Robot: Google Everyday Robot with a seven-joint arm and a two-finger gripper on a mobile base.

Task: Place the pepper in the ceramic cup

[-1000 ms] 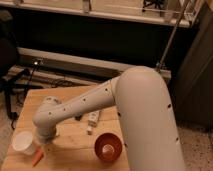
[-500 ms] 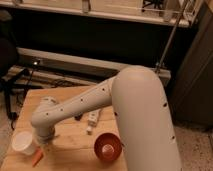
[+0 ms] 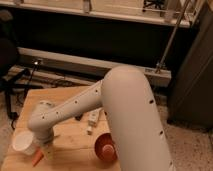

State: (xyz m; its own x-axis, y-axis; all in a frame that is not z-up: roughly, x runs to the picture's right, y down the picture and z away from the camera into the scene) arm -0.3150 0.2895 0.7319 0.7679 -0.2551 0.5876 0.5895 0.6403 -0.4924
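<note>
The gripper hangs low over the near left part of the table, at the end of the arm's bent wrist, with its jaws apart and nothing between them. The pepper lies flat on the wood just below and to the left of the gripper, close enough that its upper end is partly hidden by the fingers. Whether they touch it cannot be told. The cup stands upright just left of the gripper and slightly farther back, beside the pepper. The bowl sits well off to the gripper's right, and a pale tube lies behind and to the right.

The pepper looks light, slim and tapered, probably smooth-skinned, so it may roll or squirt out of a pinch taken near its thin tip. The thicker half toward the stem seems the safer place to hold, with the jaws closing across its width. It appears firm enough to stand a moderate squeeze. The cup is likely light and easy to tip, and its mouth is narrow, so the pepper would best go in end-first.
</note>
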